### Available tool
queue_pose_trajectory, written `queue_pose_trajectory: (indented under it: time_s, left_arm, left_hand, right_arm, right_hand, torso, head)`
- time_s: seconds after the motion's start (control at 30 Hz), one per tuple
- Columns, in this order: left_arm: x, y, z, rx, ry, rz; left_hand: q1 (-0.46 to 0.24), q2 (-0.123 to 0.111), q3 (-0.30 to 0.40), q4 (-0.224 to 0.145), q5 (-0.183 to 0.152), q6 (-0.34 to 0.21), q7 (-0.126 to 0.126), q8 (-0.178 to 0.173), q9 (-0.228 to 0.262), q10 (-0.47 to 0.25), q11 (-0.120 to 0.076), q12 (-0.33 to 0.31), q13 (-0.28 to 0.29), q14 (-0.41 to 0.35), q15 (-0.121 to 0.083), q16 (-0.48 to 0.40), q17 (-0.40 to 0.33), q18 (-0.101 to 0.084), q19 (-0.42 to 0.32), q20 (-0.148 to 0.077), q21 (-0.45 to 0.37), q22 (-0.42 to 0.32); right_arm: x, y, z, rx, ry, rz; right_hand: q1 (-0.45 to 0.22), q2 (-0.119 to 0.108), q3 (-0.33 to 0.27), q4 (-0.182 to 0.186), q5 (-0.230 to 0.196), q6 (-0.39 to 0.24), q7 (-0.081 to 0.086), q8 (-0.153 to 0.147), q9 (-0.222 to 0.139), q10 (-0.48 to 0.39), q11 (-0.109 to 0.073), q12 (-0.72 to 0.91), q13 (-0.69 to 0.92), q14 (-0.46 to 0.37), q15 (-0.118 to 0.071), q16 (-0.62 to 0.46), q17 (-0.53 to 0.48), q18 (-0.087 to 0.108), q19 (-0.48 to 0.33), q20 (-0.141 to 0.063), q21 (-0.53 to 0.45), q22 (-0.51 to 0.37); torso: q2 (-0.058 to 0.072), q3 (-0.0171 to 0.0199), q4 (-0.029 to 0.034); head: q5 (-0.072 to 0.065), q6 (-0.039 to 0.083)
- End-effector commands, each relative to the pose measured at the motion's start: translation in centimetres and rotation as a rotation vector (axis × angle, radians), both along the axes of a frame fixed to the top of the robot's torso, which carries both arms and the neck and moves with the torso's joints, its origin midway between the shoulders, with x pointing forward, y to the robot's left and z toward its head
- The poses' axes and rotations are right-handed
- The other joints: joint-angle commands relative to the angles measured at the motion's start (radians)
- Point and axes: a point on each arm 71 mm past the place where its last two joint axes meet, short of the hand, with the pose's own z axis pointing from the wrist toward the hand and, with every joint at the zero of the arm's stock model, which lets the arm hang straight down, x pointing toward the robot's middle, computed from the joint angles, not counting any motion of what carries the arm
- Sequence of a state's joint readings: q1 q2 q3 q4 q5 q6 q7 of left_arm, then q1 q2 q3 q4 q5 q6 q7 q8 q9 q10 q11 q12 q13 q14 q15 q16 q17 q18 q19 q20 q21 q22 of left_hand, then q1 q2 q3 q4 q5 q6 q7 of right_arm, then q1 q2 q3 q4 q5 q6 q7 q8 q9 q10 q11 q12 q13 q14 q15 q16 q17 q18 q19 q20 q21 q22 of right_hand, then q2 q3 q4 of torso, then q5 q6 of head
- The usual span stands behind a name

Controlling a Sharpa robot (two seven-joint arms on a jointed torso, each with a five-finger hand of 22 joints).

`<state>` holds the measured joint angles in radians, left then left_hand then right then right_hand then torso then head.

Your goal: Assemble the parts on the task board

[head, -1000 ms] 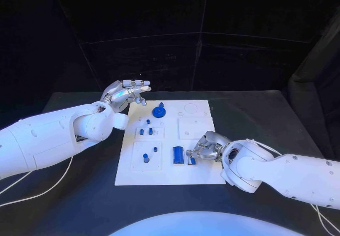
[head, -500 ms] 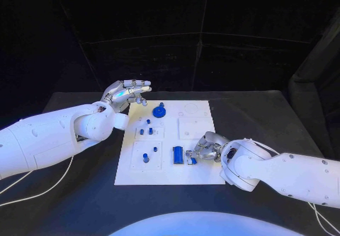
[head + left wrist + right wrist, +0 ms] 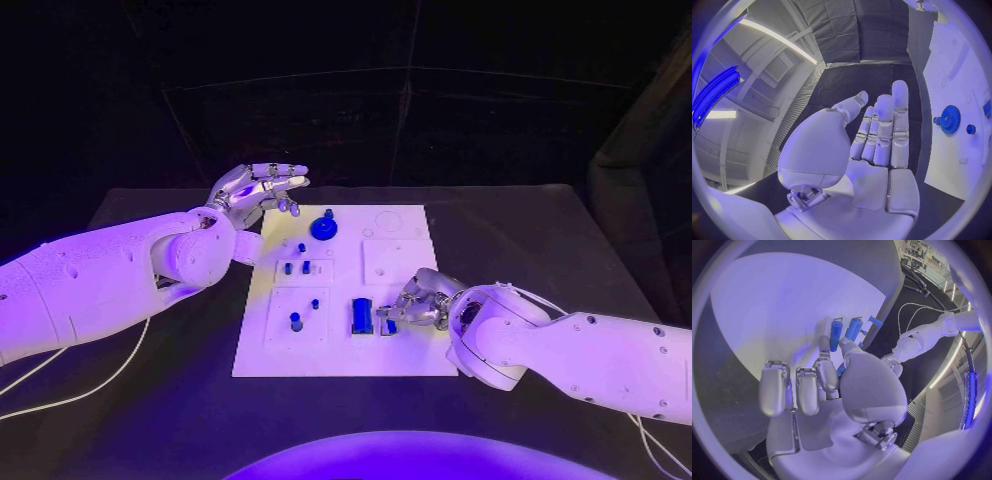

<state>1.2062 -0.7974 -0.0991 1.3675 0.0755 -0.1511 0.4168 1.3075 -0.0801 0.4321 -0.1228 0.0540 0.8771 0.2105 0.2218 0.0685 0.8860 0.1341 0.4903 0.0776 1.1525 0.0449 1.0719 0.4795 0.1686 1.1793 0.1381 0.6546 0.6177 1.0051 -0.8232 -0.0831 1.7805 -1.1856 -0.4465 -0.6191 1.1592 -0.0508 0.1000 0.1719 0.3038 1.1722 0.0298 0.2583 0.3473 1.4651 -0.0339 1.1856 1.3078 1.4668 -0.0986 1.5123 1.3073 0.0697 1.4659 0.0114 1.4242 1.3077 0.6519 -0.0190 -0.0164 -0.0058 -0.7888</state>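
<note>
On the task board (image 3: 339, 300), the right hand (image 3: 418, 305) covers a small blue part (image 3: 389, 326) (grip unclear); left hand (image 3: 260, 190) open.

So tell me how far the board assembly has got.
Partly done, it seems. A blue gear sits at the far end of the white board, and small blue pegs stand in the left-hand blocks. The right hand is down at a blue piece beside the blue block. The left hand hovers open, empty. The right-hand blocks look unfilled.

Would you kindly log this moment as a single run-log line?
left hand: open, raised beside task board | right hand: fingertips at small blue part, grasp unclear | blue gear: on board
</note>
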Motion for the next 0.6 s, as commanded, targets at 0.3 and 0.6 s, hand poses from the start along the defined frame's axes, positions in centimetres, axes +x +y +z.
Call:
queue_pose_trajectory:
  time_s: [0.3,0.6]
  left_arm:
    - [0.02,-0.18,0.15,-0.005,-0.005,-0.013]
    - [0.02,-0.16,0.14,-0.004,-0.005,-0.012]
  left_hand:
    - [-0.004,0.006,-0.004,0.0,0.003,-0.009,0.001,0.004,0.001,-0.007,0.003,0.005,-0.001,-0.007,-0.001,0.005,-0.002,0.014,-0.007,-0.001,-0.002,-0.001]
    - [-0.004,0.006,-0.004,0.0,0.003,-0.009,0.001,0.004,0.001,-0.007,0.003,0.005,-0.001,-0.007,-0.001,0.005,-0.002,0.014,-0.007,-0.001,-0.002,-0.001]
  right_arm:
    - [-0.08,0.48,0.2,0.009,-0.012,0.029]
    - [0.05,0.21,0.1,0.002,-0.011,0.024]
  right_hand:
    - [-0.038,0.02,-0.043,0.039,0.01,0.016,-0.003,0.011,0.015,0.023,-0.012,0.021,0.034,0.088,-0.009,0.012,0.19,-0.021,0.029,-0.009,0.014,0.035]
    - [-0.057,0.009,-0.108,0.069,-0.062,0.014,-0.004,0.01,0.027,0.022,-0.012,0.013,0.035,0.088,-0.009,0.01,0.187,-0.02,0.027,-0.01,0.011,0.031]
  torso:
    - [0.0,-0.0006,0.0011]
    - [0.0,-0.0007,0.0]
  head:
    - [0.0,-0.002]
    - [0.002,-0.003]
